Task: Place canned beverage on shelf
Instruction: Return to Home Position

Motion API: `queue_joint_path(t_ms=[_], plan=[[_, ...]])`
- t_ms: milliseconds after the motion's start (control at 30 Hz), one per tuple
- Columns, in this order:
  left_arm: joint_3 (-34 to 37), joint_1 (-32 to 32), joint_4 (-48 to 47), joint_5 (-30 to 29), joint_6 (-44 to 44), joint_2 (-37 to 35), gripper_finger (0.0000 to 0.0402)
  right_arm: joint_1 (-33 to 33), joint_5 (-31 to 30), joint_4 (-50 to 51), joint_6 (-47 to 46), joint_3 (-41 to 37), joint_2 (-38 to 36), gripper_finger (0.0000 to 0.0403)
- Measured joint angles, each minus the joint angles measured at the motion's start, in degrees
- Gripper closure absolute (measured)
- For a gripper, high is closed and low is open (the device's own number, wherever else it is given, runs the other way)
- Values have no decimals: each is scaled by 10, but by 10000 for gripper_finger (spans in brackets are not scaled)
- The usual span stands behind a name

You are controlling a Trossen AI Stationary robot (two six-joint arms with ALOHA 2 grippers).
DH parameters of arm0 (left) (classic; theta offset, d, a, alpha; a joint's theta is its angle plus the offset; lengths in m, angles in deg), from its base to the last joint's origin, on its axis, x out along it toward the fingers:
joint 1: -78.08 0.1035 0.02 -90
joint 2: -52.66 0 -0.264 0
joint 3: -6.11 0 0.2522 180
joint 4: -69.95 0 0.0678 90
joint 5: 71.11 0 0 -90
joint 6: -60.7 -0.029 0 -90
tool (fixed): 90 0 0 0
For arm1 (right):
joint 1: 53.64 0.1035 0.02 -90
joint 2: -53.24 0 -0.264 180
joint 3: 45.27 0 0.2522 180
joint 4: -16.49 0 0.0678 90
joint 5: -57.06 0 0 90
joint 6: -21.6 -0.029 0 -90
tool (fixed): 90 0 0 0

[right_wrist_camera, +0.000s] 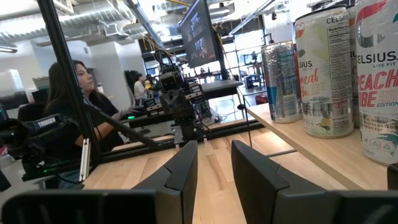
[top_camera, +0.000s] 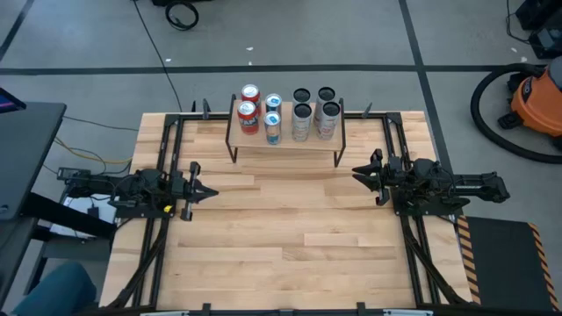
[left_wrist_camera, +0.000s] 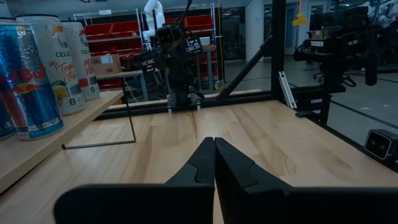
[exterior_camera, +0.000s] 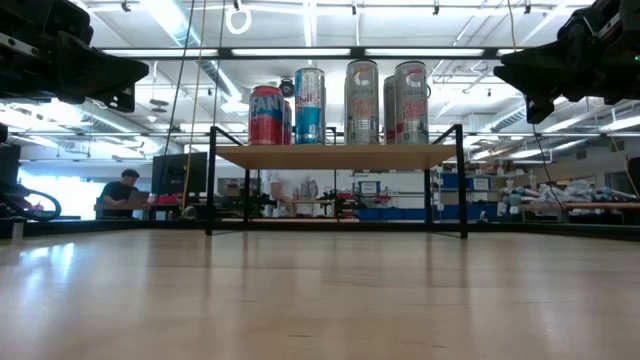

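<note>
Soda cans [top_camera: 273,130] line the shelf [top_camera: 290,147]. Left gripper [top_camera: 211,190] is pinched closed and empty; right gripper [top_camera: 355,172] is slightly parted. Park both well clear of the shelf.

**Shelf** [left_wrist_camera: 59,127]: light wooden board with a thin black leg [left_wrist_camera: 132,115] at its corner, standing on the table [left_wrist_camera: 273,143].

**Blue can** [left_wrist_camera: 25,81]: upright on the shelf at its near end (red lettering on the side).

**White can** [left_wrist_camera: 57,62], **second white can** [left_wrist_camera: 84,59]: upright on the shelf, just beyond the blue can and close together.

**Left gripper** [left_wrist_camera: 214,144]: fingers pressed together with no gap, holding nothing, over the table beside the shelf and clear of it.

**Right arm** [left_wrist_camera: 174,56]: dark, across the table, past the shelf's far end.

**Red bins** [left_wrist_camera: 124,31]: on racks in the room beyond the shelf.
</note>
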Motion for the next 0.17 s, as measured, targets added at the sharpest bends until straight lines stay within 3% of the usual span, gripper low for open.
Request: queue_joint_path(t_ms=[167], plan=[[0,0,0,0,0,0,393,0,0,0,0,0,0,296]])
